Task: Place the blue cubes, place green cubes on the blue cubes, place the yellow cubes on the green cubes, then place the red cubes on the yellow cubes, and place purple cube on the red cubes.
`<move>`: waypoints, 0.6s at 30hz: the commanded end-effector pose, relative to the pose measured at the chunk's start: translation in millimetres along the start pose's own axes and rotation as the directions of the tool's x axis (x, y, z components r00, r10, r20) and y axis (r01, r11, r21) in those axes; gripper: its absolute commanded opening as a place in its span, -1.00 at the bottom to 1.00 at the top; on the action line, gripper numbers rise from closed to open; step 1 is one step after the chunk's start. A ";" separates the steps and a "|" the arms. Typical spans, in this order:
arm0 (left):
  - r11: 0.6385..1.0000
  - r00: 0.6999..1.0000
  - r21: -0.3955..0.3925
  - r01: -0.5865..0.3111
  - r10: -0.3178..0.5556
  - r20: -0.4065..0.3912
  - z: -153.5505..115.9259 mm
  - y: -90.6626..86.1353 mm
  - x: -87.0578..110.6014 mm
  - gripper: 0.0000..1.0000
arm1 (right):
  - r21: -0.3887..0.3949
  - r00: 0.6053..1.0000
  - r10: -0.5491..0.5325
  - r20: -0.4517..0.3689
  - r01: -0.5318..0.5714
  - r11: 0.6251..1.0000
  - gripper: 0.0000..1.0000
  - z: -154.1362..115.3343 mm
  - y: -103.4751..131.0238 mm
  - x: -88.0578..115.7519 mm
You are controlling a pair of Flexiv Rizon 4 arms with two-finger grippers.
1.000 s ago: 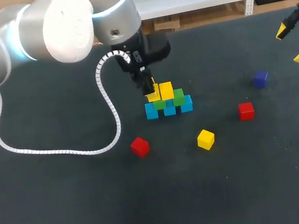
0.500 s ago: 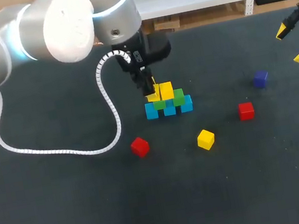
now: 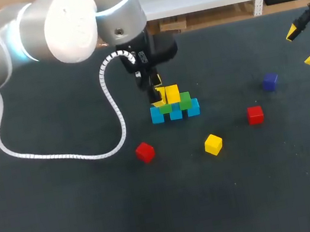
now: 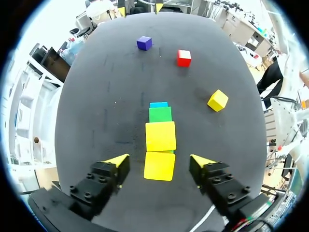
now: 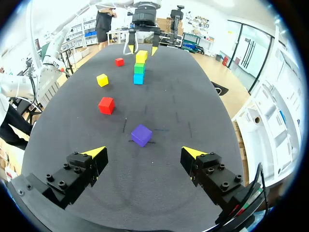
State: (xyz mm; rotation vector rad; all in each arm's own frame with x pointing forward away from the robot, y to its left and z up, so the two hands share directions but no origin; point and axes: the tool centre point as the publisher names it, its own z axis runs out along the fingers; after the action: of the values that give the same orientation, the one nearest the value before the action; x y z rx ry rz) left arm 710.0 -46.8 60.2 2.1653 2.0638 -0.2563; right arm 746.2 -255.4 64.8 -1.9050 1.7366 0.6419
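The left jaws point(image 4: 159, 161) stand apart around the near yellow cube point(image 4: 159, 166), touching neither side of it. It sits stacked near the middle of the surface point(image 4: 96, 121). I'd rise straight up, brushing neither face. Beyond lie the second yellow cube point(image 4: 160, 136), a green cube point(image 4: 160, 114) and a blue cube point(image 4: 158, 104). The right jaws point(image 5: 143, 152) hang apart by the right edge.

Dark table point(image 3: 72, 226) — cubes point(image 3: 145, 152), white cable point(image 3: 60, 157)

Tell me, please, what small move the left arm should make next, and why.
I would probably raise the left arm straight up. Its jaws stand open on either side of a yellow cube without touching it, and that cube seems already set on the stack beside the other yellow cube. A straight lift should clear both; a sideways move might knock them.
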 end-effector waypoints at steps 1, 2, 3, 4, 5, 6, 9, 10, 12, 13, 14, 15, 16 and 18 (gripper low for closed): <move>1.000 1.000 0.000 -0.013 0.013 0.013 -11.4 -3.4 3.7 1.00 | 0.000 1.000 -0.001 0.002 0.001 1.000 1.00 0.2 -0.3 0.4; 1.000 1.000 -0.004 -0.018 0.018 0.020 -14.7 -5.2 5.3 1.00 | 0.000 1.000 -0.001 0.002 0.001 1.000 1.00 0.2 -0.3 0.4; 1.000 1.000 -0.007 -0.020 0.021 0.022 -17.6 -6.8 7.3 1.00 | 0.000 1.000 -0.001 0.002 0.001 1.000 1.00 0.2 -0.3 0.4; 1.000 0.999 -0.011 -0.019 0.019 0.029 -20.7 -8.0 10.4 1.00 | 0.000 1.000 -0.001 0.002 0.001 1.000 1.00 0.2 -0.3 0.4; 1.000 0.999 -0.013 -0.018 0.018 0.031 -23.6 -9.0 14.0 1.00 | 0.000 1.000 -0.001 0.002 0.001 1.000 1.00 0.2 -0.3 0.4; 1.000 0.999 -0.020 -0.014 0.015 0.032 -26.0 -9.3 18.0 1.00 | 0.000 1.000 -0.001 0.002 0.001 1.000 1.00 0.2 -0.3 0.4; 0.999 0.999 -0.034 0.011 -0.010 0.032 -32.9 -7.0 33.1 1.00 | 0.000 1.000 -0.001 0.002 0.001 1.000 1.00 0.2 -0.3 0.4; 0.999 0.999 -0.039 0.019 -0.018 0.032 -34.3 -6.0 37.9 1.00 | 0.000 1.000 -0.001 0.002 0.001 1.000 1.00 0.2 -0.3 0.4; 0.999 0.999 -0.043 0.027 -0.026 0.020 -34.5 -3.7 46.8 1.00 | 0.000 1.000 -0.001 0.002 0.001 1.000 1.00 0.2 -0.3 0.4; 0.998 0.999 -0.044 0.034 -0.033 0.020 -33.6 -2.5 50.5 1.00 | 0.000 1.000 -0.001 0.002 0.001 1.000 1.00 0.2 -0.3 0.4; 0.998 0.999 -0.045 0.039 -0.039 0.018 -32.7 -1.5 53.8 0.07 | 0.000 1.000 -0.001 0.002 0.001 1.000 1.00 0.2 -0.3 0.4; 0.998 0.999 -0.045 0.041 -0.040 0.013 -31.6 -0.6 55.9 -0.23 | 0.000 1.000 -0.001 0.002 0.001 1.000 1.00 0.2 -0.3 0.4; 0.998 0.999 -0.046 0.041 -0.040 0.013 -30.7 0.1 57.4 -0.69 | 0.000 1.000 -0.001 0.002 0.001 1.000 1.00 0.2 -0.3 0.4; 0.998 0.999 -0.041 0.038 -0.038 0.008 -27.1 1.7 58.4 -1.00 | 0.000 1.000 -0.001 0.002 0.001 1.000 1.00 0.2 -0.3 0.4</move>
State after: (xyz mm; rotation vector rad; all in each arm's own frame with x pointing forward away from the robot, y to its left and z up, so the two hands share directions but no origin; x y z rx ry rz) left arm 716.0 13.8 78.5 2.1007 2.0967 -0.2206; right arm 746.2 -255.4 64.7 -1.9050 1.7366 0.6419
